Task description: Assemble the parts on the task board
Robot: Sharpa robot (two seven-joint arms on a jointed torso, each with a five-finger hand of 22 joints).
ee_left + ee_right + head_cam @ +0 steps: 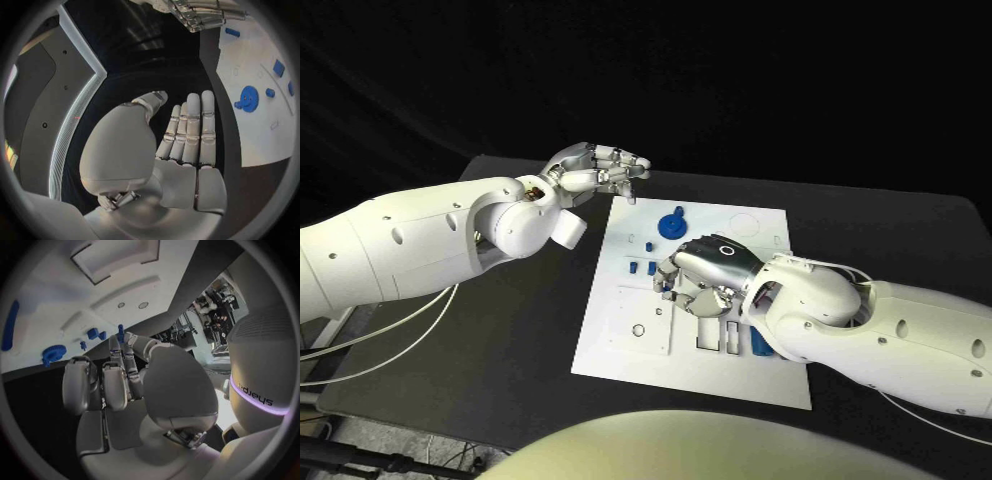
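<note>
- On the black table in head view: white flat task board point(635, 340) at centre; blue gear-shaped part point(674, 223) near its far edge; right hand point(708, 266) over board middle, grip unclear.
- Left wrist view: left hand point(187, 145) flat, fingers straight, holding nothing, beside the board.
- Right wrist view: right hand pinches small blue peg point(120, 332) at fingertips.

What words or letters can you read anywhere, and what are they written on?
"sharpa" is how the dark lettering reads on the pale rounded housing above its purple band, in the right wrist view; the letters look turned or reversed.
Task board: no readable marks.
</note>
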